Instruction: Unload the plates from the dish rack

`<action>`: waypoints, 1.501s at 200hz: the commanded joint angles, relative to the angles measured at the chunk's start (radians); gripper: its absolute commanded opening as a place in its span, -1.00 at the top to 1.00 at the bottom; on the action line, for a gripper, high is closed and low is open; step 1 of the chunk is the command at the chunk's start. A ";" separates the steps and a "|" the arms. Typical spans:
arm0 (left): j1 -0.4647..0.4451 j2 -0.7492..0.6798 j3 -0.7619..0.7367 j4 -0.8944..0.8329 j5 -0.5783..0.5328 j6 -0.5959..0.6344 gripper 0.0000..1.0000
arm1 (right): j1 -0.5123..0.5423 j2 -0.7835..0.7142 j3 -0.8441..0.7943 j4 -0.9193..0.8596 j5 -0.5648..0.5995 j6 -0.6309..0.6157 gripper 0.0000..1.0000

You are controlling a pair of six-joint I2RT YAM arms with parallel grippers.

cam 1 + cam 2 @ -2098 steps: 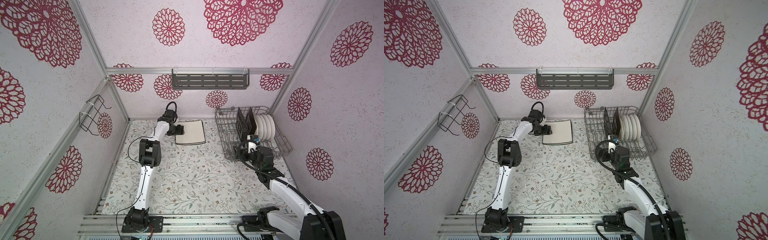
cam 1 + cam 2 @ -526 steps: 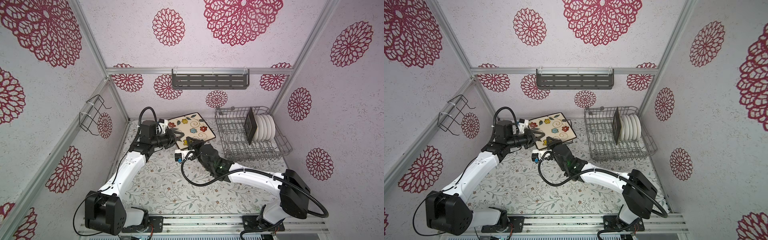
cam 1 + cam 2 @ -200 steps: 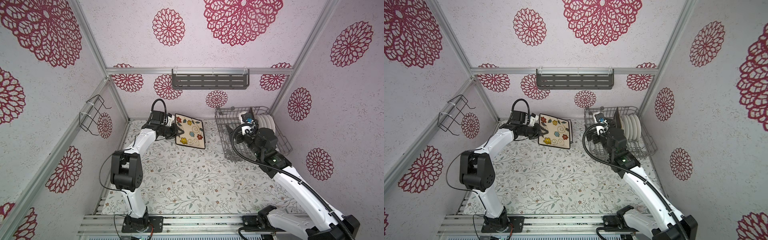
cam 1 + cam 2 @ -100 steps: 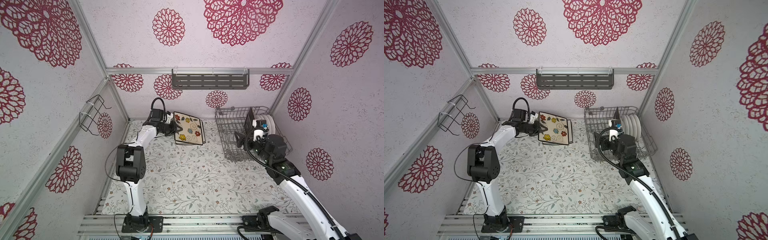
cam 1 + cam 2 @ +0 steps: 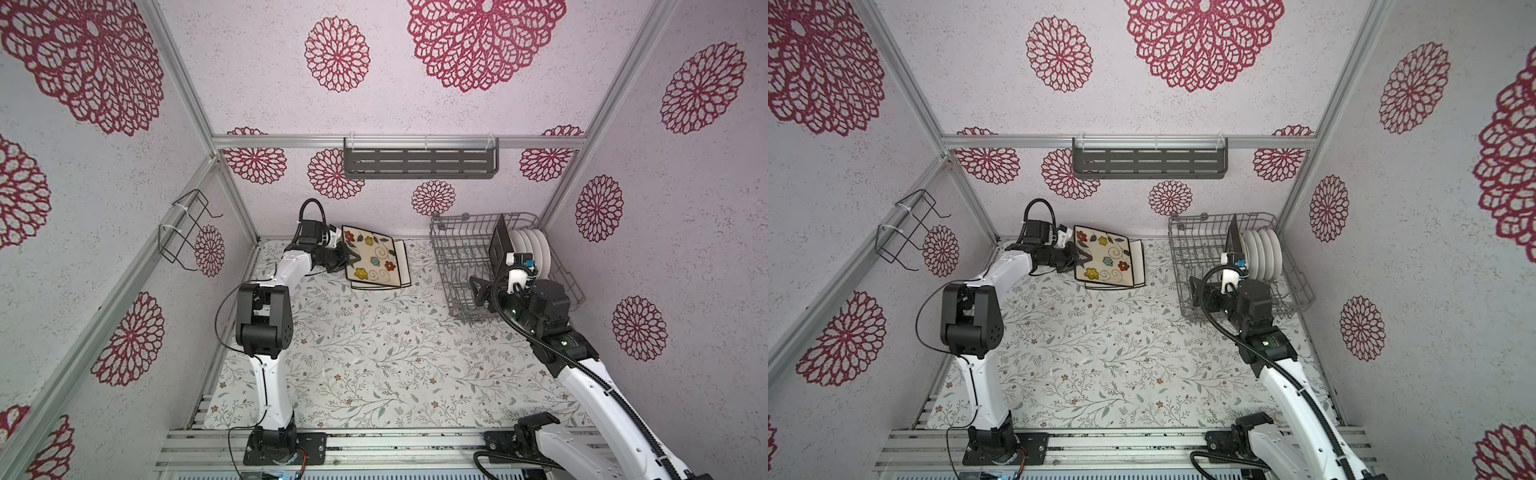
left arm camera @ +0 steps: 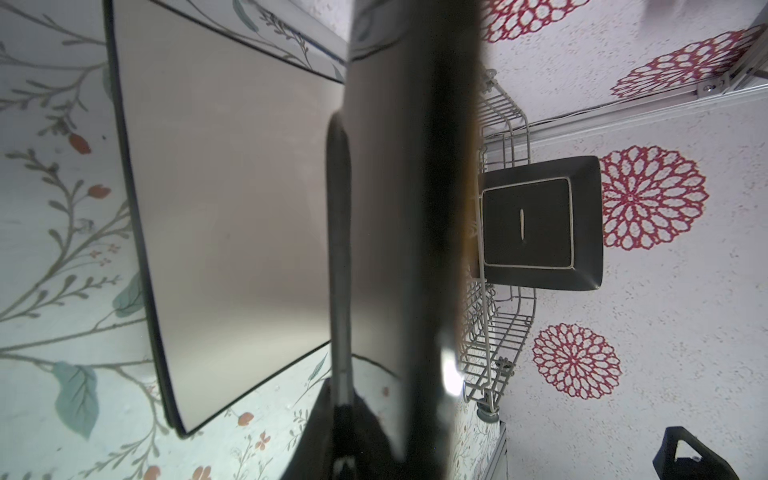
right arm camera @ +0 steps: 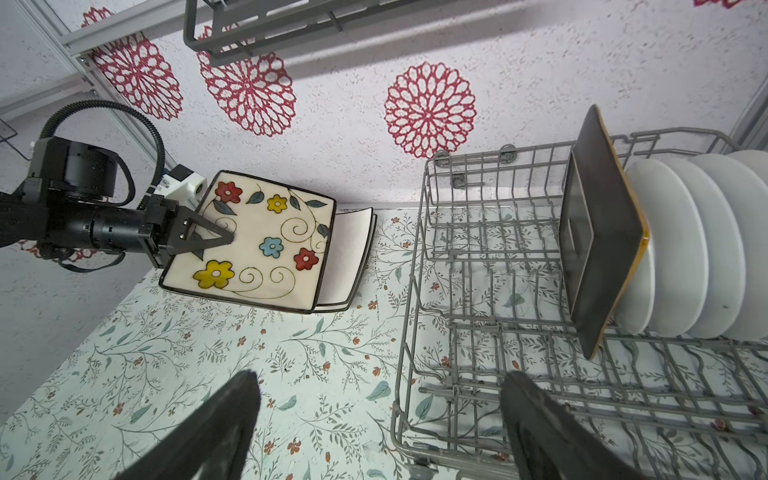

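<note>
Closest to me, my right gripper hovers at the front of the dish rack, jaws spread wide and holding nothing. Inside the rack a black square plate stands upright against a row of white round plates. Farther back, my left gripper is clamped on the flowered cream plate. That plate is tilted over a plain cream plate lying flat on the table; I cannot tell whether they touch.
</note>
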 commanded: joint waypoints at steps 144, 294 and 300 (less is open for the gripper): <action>0.040 0.153 0.216 0.123 0.137 -0.028 1.00 | -0.038 0.035 0.003 0.079 -0.034 0.020 -0.86; 0.058 0.296 0.359 -0.092 0.147 0.053 1.00 | -0.048 0.085 -0.001 0.108 -0.039 0.017 -0.86; 0.059 0.302 0.369 -0.112 0.137 0.062 1.00 | -0.047 0.087 0.000 0.110 -0.040 0.018 -0.86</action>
